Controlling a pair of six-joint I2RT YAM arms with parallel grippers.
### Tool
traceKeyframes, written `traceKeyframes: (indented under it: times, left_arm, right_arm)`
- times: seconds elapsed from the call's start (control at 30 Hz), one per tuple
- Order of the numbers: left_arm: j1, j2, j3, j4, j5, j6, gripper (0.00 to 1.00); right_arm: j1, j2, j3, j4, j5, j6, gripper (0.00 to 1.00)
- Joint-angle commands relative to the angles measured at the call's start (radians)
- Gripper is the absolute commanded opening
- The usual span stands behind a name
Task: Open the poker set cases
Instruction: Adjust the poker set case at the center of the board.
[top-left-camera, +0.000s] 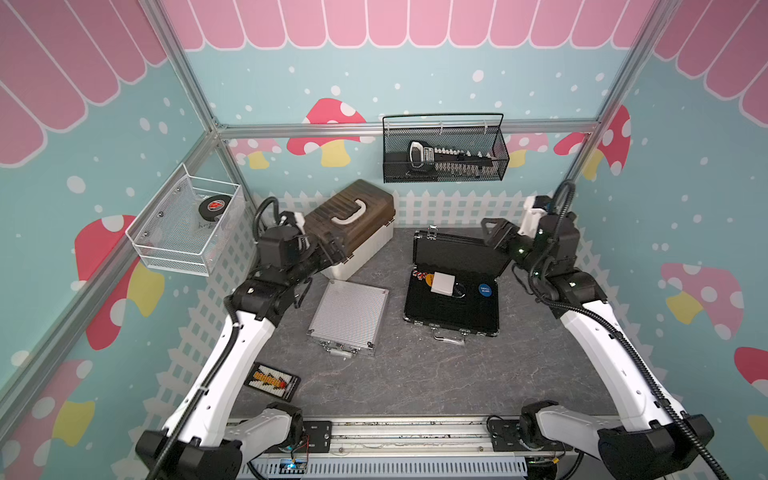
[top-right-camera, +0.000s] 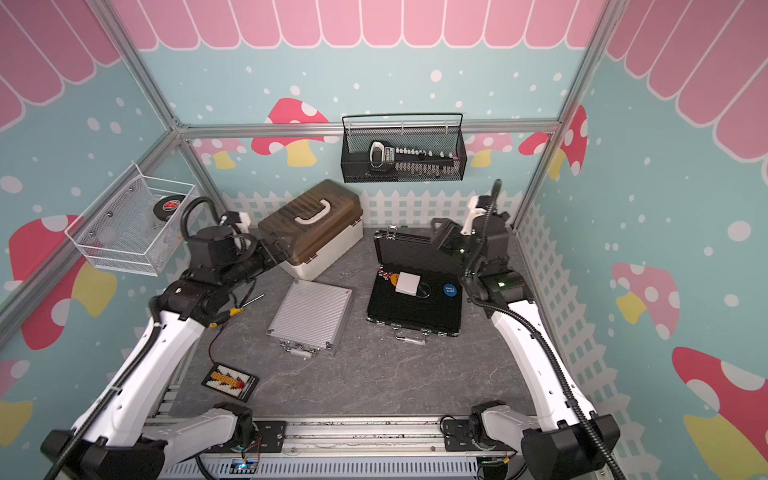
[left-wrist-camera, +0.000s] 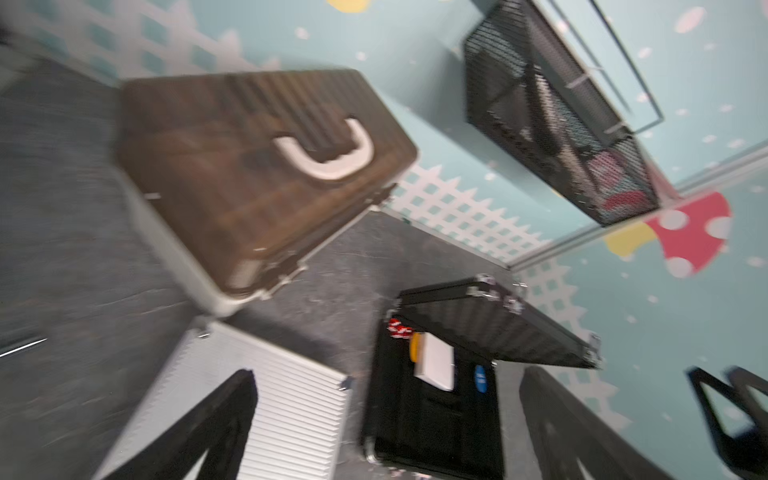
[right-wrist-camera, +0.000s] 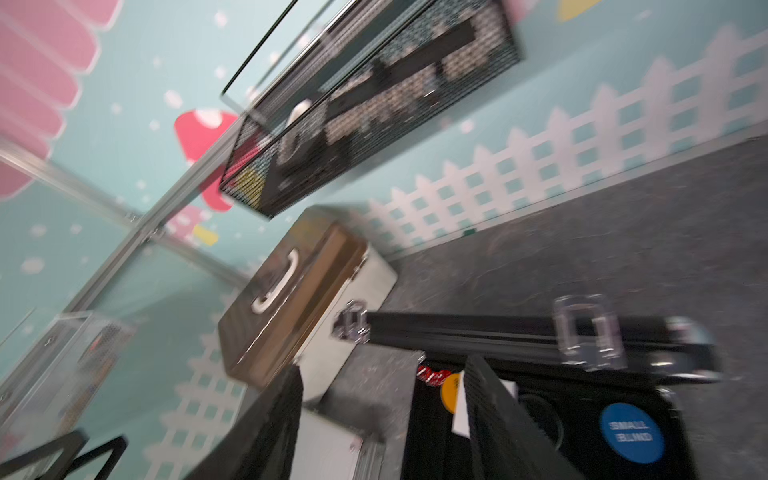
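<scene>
Left gripper (top-left-camera: 332, 249) spread, near closed square ribbed silver case (top-left-camera: 349, 318) on grey table (top-left-camera: 415, 374). Right gripper (top-left-camera: 492, 230) released by raised lid of black ribbed case (top-left-camera: 451, 311) holding white box (top-left-camera: 444, 284), blue disc (top-left-camera: 485, 289).

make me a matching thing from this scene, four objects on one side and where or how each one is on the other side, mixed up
Things
1. silver case
2. black case
3. brown-lidded box
4. black disc

Place or state
A. in the white wire basket on the wall
B. lid raised, contents showing
C. shut, lying flat mid-table
D. at the back of the table by the fence, white handle on top

Pairs: 1-C, 2-B, 3-D, 4-A
</scene>
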Motion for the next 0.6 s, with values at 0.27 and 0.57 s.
traceKeyframes:
  times: [0.27, 0.57]
  left_arm:
    - [0.379, 0.066, -0.418, 0.169, 0.329, -0.143, 0.99]
    - [0.367, 0.221, -0.44, 0.224, 0.421, -0.116, 0.98]
  right_arm:
    - [0.627, 0.457, -0.037, 0.05, -0.012, -0.237, 0.59]
    - [0.678, 0.595, -0.131, 0.267, -0.22, -0.354, 0.46]
